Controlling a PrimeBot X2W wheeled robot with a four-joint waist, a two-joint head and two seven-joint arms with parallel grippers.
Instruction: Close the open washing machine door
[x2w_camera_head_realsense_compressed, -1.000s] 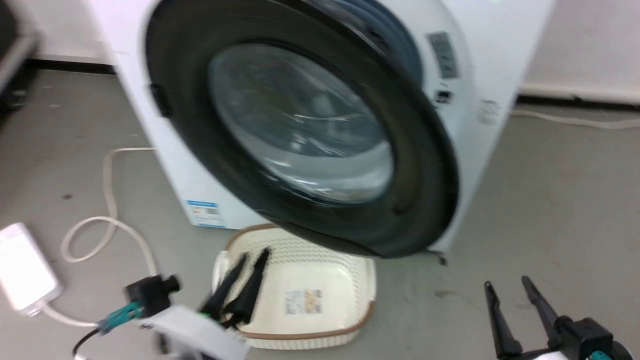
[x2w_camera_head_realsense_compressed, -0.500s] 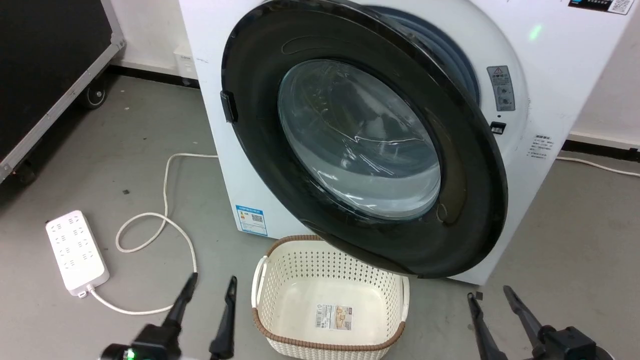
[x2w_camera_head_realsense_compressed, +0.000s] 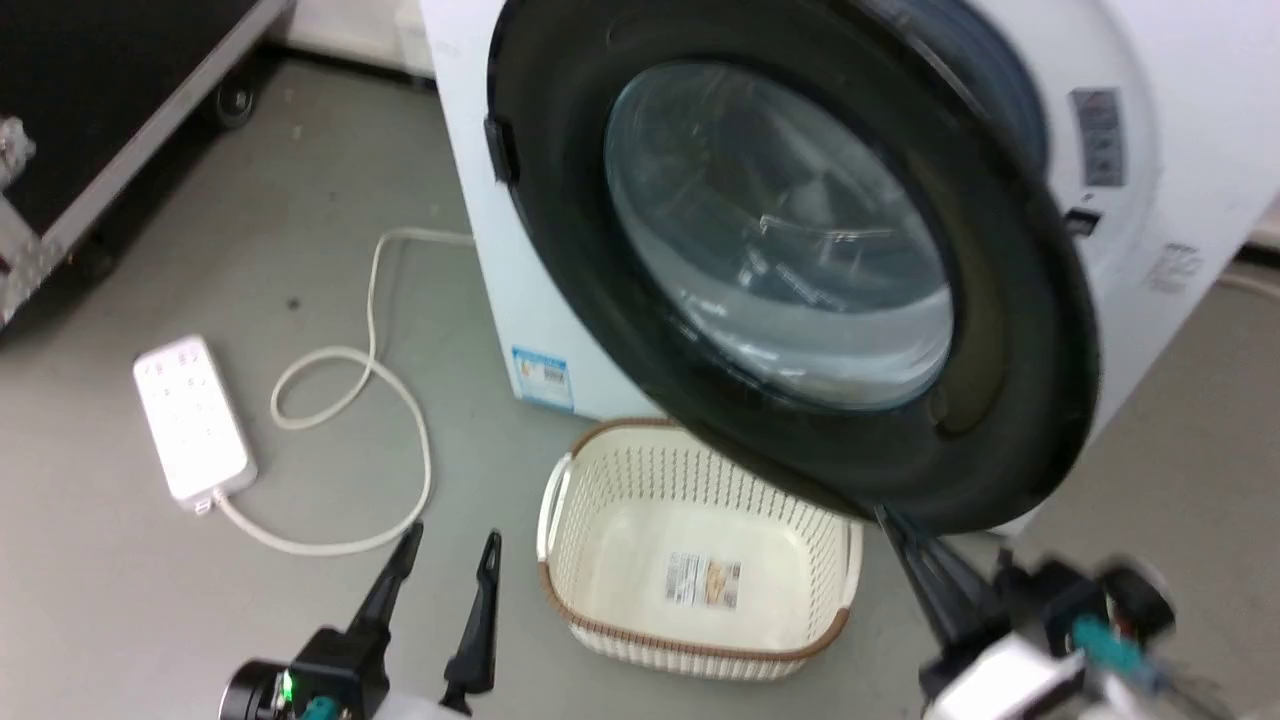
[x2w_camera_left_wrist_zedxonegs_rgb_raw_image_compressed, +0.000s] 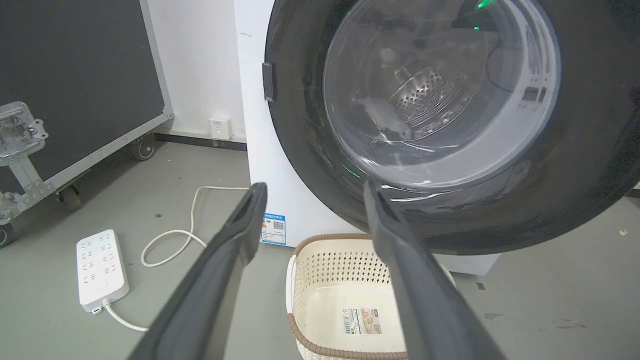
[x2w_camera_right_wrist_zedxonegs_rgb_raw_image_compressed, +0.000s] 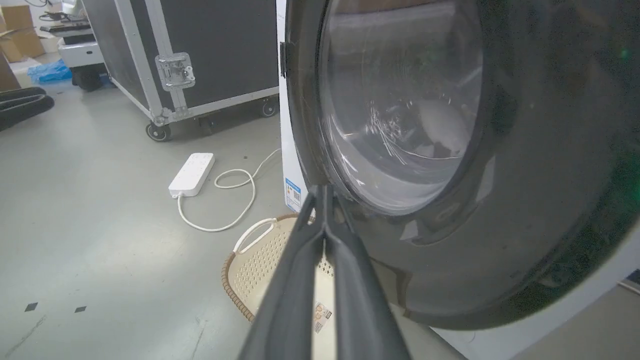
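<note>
Whereas the right gripper (x2w_camera_head_realsense_compressed: 893, 525) sat low with fingers spread half a second ago, it is now pinched together on nothing, its tips just under the lower rim of the washing machine door (x2w_camera_head_realsense_compressed: 1020, 330), which hangs ajar above the basket (x2w_camera_head_realsense_compressed: 700, 650). A closing push looks near. The left gripper (x2w_camera_head_realsense_compressed: 450, 540) waits low, fingers spread.

Saw the right hand (x2w_camera_head_realsense_compressed: 905, 550) smeared by motion blur. Lost the top of the washing machine door (x2w_camera_head_realsense_compressed: 1010, 330) past the edge, and the far rim of the basket (x2w_camera_head_realsense_compressed: 700, 646) behind it. Couldn't read the blue sticker (x2w_camera_head_realsense_compressed: 545, 375).
</note>
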